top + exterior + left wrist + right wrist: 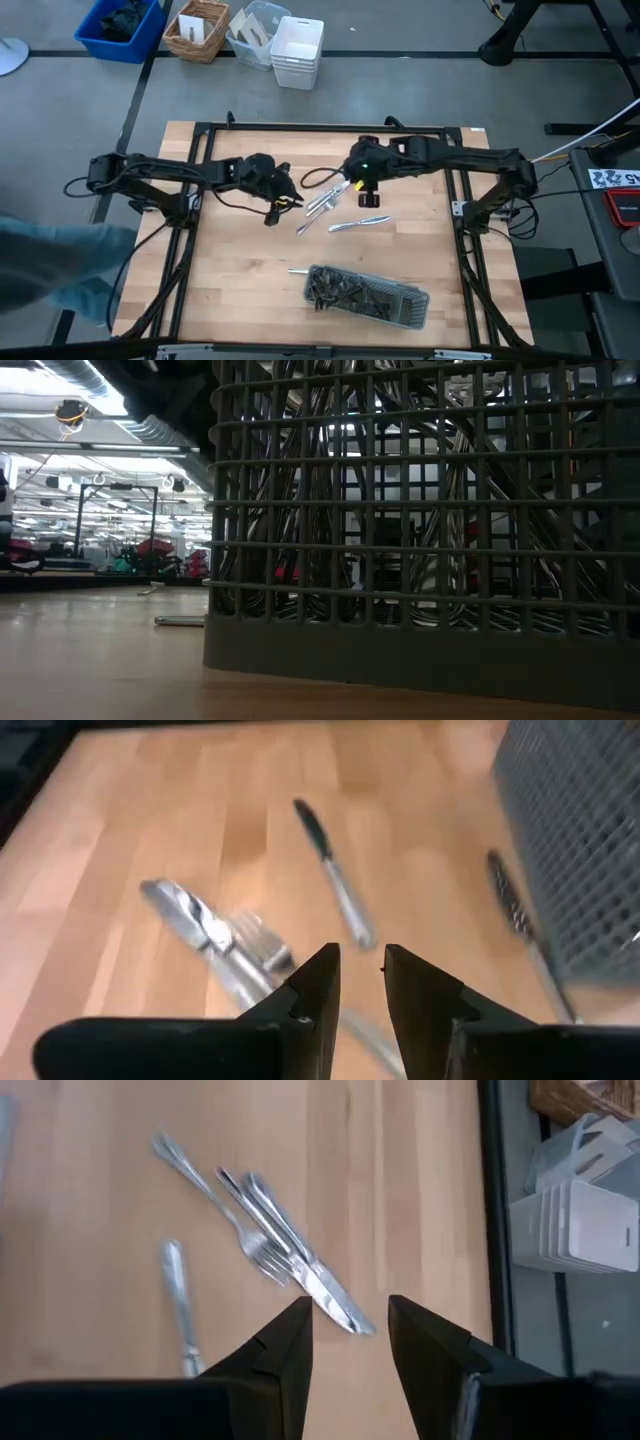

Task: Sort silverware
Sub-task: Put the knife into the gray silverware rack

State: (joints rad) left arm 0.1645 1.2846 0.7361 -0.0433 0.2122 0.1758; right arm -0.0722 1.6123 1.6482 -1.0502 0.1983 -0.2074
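Centrally, both tools empty with narrow gaps, left tool (283,203), right tool (367,196), flanking loose silverware (322,203).

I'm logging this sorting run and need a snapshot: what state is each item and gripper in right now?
Left gripper: open, empty, above the loose pieces.
Right gripper: open, empty, over a knife tip.
Loose silverware cluster: lying flat mid-table, pieces overlapping.
Single piece: flat, apart from the cluster.
Piece by the tray: flat on the wood.
Grey mesh tray: resting on the table, holding silverware.
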